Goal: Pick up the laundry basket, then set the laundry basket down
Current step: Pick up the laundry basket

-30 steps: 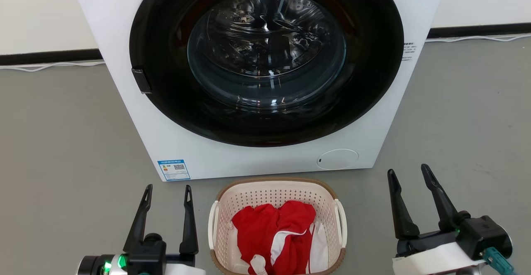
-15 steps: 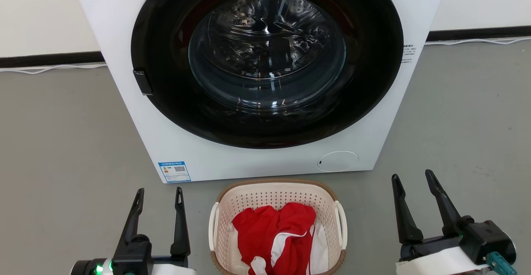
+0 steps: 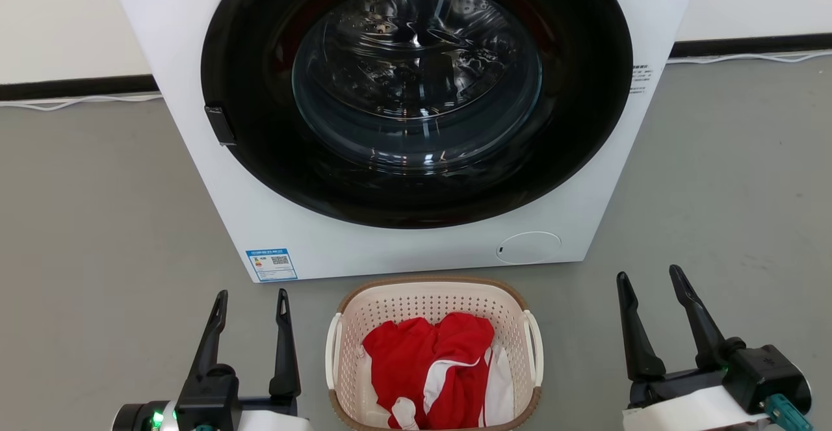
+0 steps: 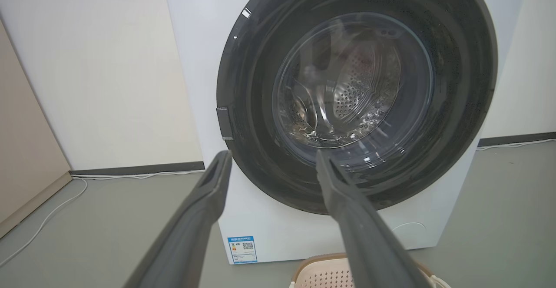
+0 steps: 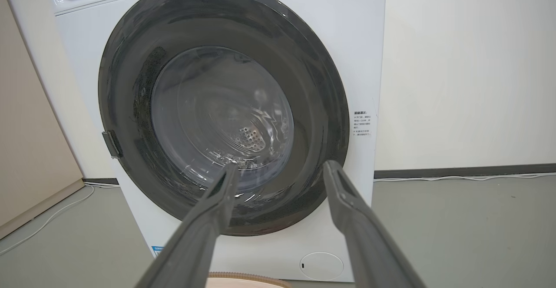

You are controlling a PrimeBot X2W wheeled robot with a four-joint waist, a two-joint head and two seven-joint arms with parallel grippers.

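The laundry basket (image 3: pixel 429 301), cream perforated plastic with a brown woven-look rim and white side handles, sits on the grey floor just in front of the washing machine, with red and white clothes (image 3: pixel 432 366) inside. My left gripper (image 3: pixel 252 296) stands open to the basket's left, apart from it. My right gripper (image 3: pixel 650 276) is open well to the basket's right, nothing between its fingers. In the left wrist view the basket's rim (image 4: pixel 321 264) peeks in at the bottom beside my open left gripper (image 4: pixel 271 157). The right wrist view has my open right gripper (image 5: pixel 280 166) and a sliver of the basket's rim (image 5: pixel 243 277).
A white front-loading washing machine (image 3: pixel 416 249) with a round dark door (image 3: pixel 416 93) stands directly behind the basket. A white cable (image 3: pixel 78 101) runs along the wall's dark skirting. A beige panel (image 4: pixel 21 149) stands at the far left in the left wrist view. Grey floor lies on both sides.
My left gripper has hardly moved. My right gripper has lowered a little. The basket stays in place.
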